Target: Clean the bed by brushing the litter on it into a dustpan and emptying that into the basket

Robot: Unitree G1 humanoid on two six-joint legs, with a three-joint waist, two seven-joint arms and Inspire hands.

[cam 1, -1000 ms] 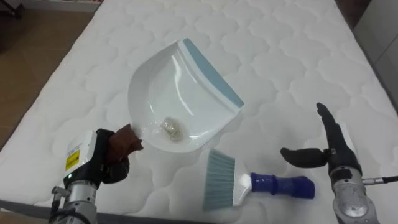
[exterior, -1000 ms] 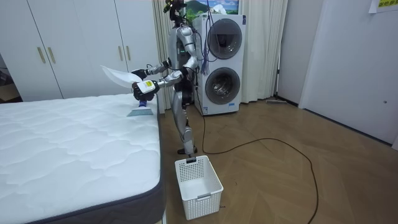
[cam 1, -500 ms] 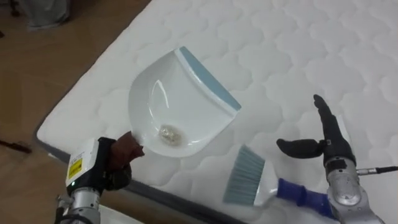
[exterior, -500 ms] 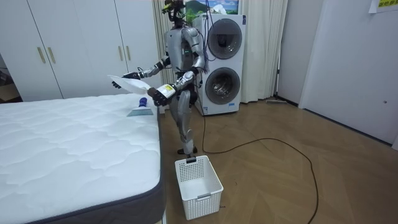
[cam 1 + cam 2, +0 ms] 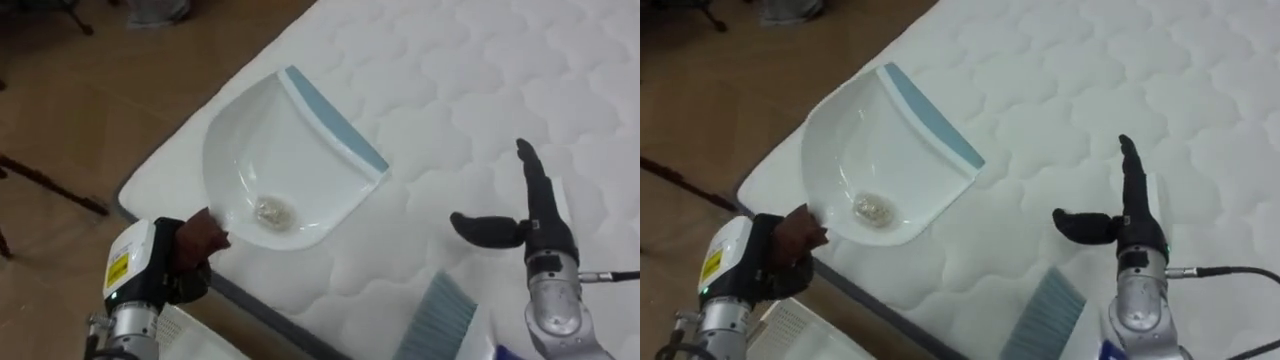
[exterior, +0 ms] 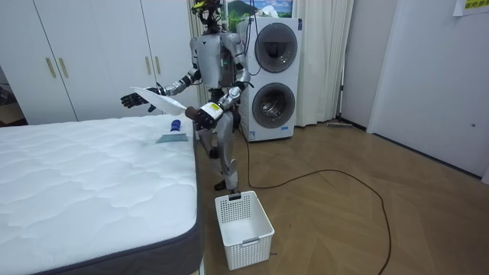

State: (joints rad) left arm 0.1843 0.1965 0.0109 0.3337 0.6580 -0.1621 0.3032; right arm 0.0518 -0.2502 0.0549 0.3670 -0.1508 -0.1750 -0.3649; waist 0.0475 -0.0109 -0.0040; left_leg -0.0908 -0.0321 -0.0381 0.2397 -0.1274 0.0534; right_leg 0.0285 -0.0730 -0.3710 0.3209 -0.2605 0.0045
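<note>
A white dustpan (image 5: 290, 150) with a blue lip is held level in the air, and my left hand (image 5: 180, 262) at the lower left is shut on its handle. A small pale clump of debris (image 5: 272, 211) lies in the pan. The pan hangs over the corner of the white quilted mattress (image 5: 470, 90). My right hand (image 5: 535, 225) hovers open above the mattress at the right, holding nothing. The brush (image 5: 440, 320) lies on the bed at the bottom edge, just left of that hand. In the room view I stand at the bed's corner with the dustpan (image 6: 159, 95) raised.
Wooden floor (image 5: 110, 90) runs along the bed's left edge. A white basket (image 6: 243, 220) stands on the floor by my feet, and its corner (image 5: 195, 338) shows under my left hand. Stacked washing machines (image 6: 273, 72) are behind me and wardrobes (image 6: 84, 53) stand beyond the bed.
I have turned away from the bed, so the picture shifted toward the floor. The dustpan went from above the mattress to above its edge. The brush stayed on the bed.
</note>
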